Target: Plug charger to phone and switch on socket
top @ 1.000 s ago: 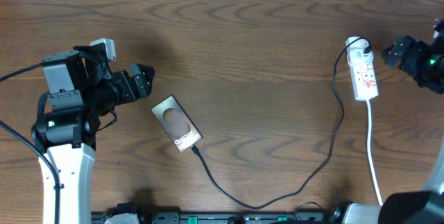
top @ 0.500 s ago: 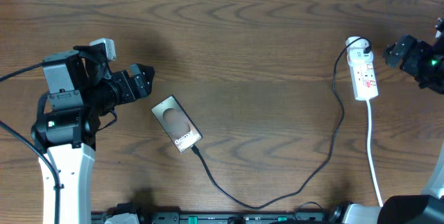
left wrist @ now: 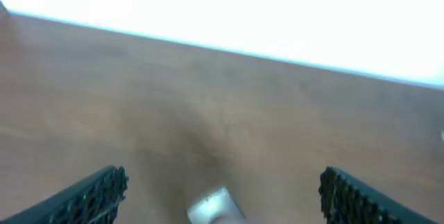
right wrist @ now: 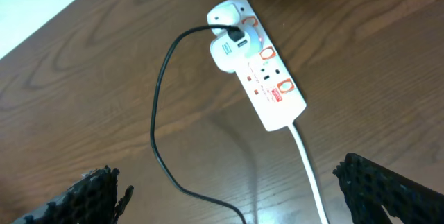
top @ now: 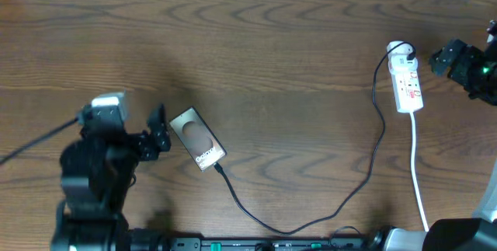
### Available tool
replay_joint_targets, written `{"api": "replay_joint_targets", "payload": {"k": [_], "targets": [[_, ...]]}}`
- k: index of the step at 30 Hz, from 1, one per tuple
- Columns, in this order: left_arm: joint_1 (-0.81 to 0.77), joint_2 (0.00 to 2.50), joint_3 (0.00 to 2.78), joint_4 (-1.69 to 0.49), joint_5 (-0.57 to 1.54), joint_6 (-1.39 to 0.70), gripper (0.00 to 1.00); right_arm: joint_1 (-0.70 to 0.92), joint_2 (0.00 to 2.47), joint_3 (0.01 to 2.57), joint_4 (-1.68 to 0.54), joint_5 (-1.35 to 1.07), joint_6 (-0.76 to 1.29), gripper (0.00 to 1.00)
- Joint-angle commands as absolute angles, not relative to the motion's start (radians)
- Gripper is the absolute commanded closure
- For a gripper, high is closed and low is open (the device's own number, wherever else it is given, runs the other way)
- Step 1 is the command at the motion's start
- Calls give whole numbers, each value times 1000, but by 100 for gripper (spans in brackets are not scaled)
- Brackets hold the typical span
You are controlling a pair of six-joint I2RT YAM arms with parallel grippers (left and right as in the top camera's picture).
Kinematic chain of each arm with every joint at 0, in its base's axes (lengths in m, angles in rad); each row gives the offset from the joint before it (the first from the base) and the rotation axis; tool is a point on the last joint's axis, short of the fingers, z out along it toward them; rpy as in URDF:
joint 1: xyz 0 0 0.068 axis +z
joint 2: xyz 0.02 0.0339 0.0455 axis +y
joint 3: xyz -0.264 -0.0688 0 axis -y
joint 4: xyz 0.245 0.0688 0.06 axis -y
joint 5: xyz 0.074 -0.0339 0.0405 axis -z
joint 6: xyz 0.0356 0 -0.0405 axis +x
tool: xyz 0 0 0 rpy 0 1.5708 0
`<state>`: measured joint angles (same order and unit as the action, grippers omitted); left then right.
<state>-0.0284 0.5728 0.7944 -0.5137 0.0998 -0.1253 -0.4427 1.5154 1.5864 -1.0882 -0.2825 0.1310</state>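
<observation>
Two hands are showing in the overhead view, both spread and holding nothing. The left hand is hovering just beside the phone, which is lying at an angle on the table, left of centre. The charger is running from the phone's lower end in a long slack loop across to the socket at the far right. Its tip is touching the phone, but I am not able to tell whether it is fully seated. The right hand is hanging just right of the socket. I am judging the main risk to be a sideways nudge from the left hand, skewing the phone and pulling the tip loose.

Left wrist view: the picture is blurring badly. Both fingers are standing wide apart, with a pale corner, probably the phone, lying between them at the bottom edge. Closing in blind is inviting a knock.

Right wrist view: the socket is lying diagonally, a white plug sitting at its far end, the charger looping off beside it. I am unable to read the switch position. A press is likely to slide the light strip or snag that loop. The white cord is trailing off the socket's near end.
</observation>
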Motion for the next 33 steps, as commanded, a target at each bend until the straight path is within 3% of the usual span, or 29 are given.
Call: {"api": "replay_joint_targets", "payload": {"k": [1,7,12,26,33], "targets": [[-28,402,627,-304,37,-109,9,-438,1511,1588,-1090,-290,145,1],[-9,180,376,34,37,-86,9,-438,1511,1588,-1090,-290,145,1],[24,71,249,146,41,-82,9,-438,1511,1588,-1090,-290,145,1],[82,1,6,199,71,-81,9,-438,1511,1588,-1093,-290,145,1],[82,1,4,17,70,-52,9,-438,1511,1588,-1093,-290,145,1]]}}
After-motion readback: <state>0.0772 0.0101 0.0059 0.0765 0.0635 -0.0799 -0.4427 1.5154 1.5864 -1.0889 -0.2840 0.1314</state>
